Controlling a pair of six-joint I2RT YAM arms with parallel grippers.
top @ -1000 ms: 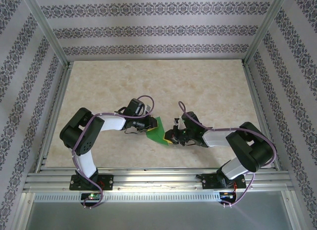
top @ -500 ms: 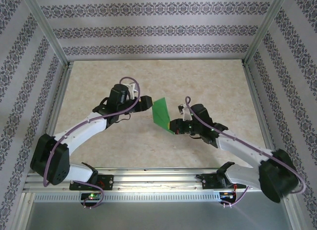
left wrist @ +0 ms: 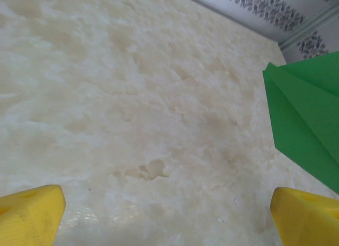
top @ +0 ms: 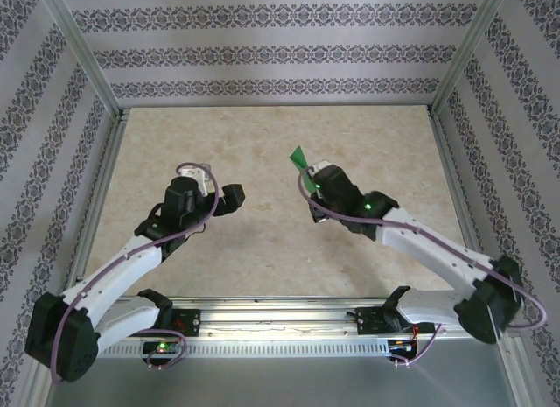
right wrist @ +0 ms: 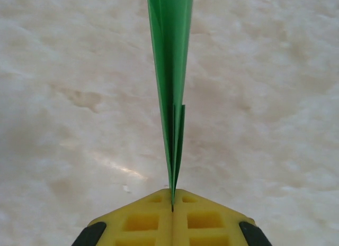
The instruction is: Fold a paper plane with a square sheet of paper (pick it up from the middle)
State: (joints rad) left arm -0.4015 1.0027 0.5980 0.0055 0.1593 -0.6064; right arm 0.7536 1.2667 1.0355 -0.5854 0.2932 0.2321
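Right pincer (right wrist: 172, 206) clamps paper plane (right wrist: 170, 71) over table (top: 262, 136); left pincer (left wrist: 167, 217) gapes beside.

Pale beige marbled tabletop (top: 262, 136)

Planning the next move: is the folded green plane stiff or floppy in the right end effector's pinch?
Probably fairly stiff: the paper plane stands straight out from the right end effector, layers together, no droop. Likely very light and easily crushed, being thin paper held by one edge.

Rear overhead view, two close wrist views; shared tabletop (top: 262, 136)
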